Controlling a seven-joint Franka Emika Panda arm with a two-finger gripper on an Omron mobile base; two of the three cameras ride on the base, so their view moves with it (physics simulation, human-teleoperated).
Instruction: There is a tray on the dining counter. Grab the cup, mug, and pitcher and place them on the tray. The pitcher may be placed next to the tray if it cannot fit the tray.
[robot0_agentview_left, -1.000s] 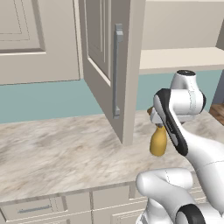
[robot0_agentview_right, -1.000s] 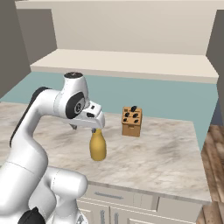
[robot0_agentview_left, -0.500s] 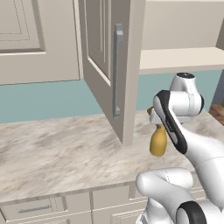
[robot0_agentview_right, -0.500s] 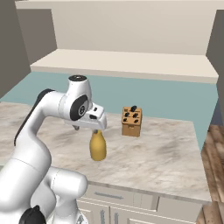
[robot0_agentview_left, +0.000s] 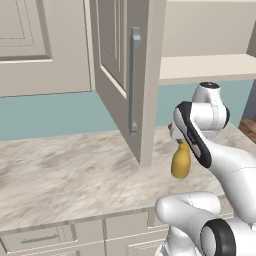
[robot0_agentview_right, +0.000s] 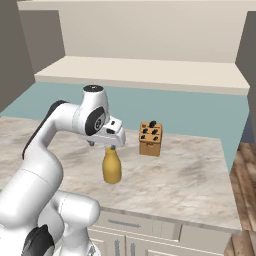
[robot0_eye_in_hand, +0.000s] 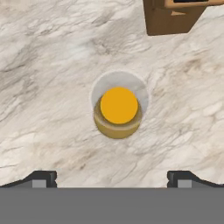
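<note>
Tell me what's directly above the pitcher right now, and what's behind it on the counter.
The open gripper hangs right over the pitcher, fingertips spread either side of its neck in the hand view. Behind it stands a wooden knife block. The fingers don't touch the neck.

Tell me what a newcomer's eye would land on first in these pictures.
First, the mustard-yellow pitcher standing upright on the marbled wall counter, with the white arm's open hand poised directly above its neck. Next, the brown knife block stands apart from the pitcher, nearer the wall. In the left base view, an open cabinet door hangs over the counter beside the arm.
</note>
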